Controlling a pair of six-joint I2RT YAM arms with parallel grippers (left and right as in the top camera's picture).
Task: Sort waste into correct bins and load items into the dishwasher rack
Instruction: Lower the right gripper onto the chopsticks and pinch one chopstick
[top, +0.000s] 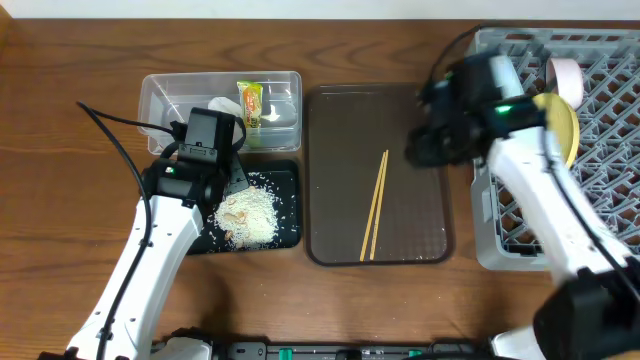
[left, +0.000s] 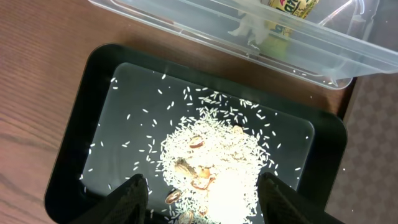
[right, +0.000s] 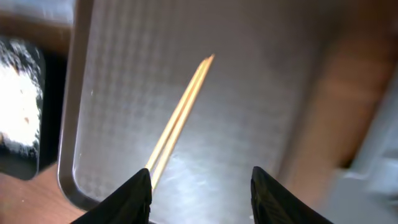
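Note:
The black tray (top: 285, 175) holds a pile of white rice scraps (top: 250, 215) with some brown bits. My left gripper (top: 228, 182) hovers over it, open and empty; in the left wrist view the rice (left: 214, 158) lies between its fingers (left: 205, 202). The clear tub (top: 175, 95) holds the green-and-orange wrapper (top: 250, 102) and the white tissue (left: 249, 28). The chopsticks (top: 375, 205) lie on the brown serving tray (top: 335, 140). My right gripper (top: 422, 148) is open above that tray, with the chopsticks (right: 180, 115) just left of its fingers (right: 199, 193). The grey rack (top: 600, 150) holds the yellow plate (top: 563, 125).
A pale cup-like item (top: 568, 78) sits in the rack near the plate. The right arm hides part of the rack's left side, and a pink bowl shows behind the plate. Bare wooden table lies at the far left and along the front edge.

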